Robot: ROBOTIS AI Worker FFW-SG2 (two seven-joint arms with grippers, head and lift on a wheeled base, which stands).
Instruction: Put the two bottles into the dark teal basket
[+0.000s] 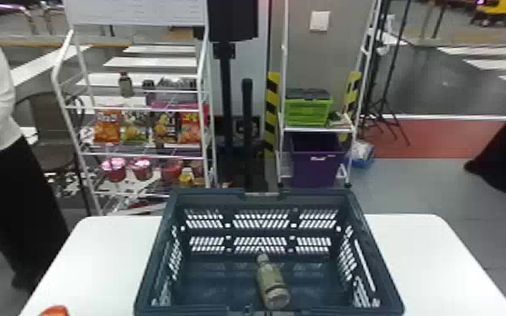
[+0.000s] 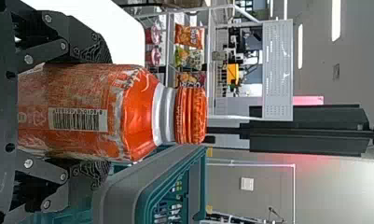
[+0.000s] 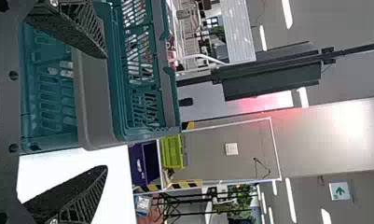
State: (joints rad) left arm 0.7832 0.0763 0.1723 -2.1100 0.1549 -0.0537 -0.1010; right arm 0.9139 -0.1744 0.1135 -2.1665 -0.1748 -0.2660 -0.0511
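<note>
Item 1. Basket (image 1: 363, 235), dark teal, openwork walls, grey rim; stands open side up on the white counter (image 1: 428, 252), at its middle.

Item 2. Bottle, dull grey-green (image 1: 272, 282), lying on its side on the floor of the basket, right of centre; neck directed toward the far wall, base toward the near wall. Task piece, already inside.

Item 3. Bottle, orange (image 2: 138, 116), with ribbed orange cap, silvery neck and a barcode on the label; upright, outside the basket, at its left, just beside the rim. Its orange top also shows at the head view's bottom edge. Task piece, held.

Item 4. Left end effector (image 2: 103, 114), closed about the body of the orange bottle, one finger to each side, cap end projecting beyond the fingertips.

Item 5. Right end effector (image 3: 105, 111), fingers spread well apart; placed near the basket, one finger seen against the basket, the other against the counter.

Background, left: white wire rack (image 1: 62, 54), stocked with a small dark-capped bottle (image 1: 125, 86) above, a row of snack bags (image 1: 107, 128) beneath, and pink-topped cups (image 1: 113, 169) lower down.

Background, right: green crate (image 1: 308, 112) with dark lid, on a shelf; purple bin (image 1: 317, 170) below it.

Background, centre: black panel (image 1: 233, 19) on a black post, between the rack and the crate.
</note>
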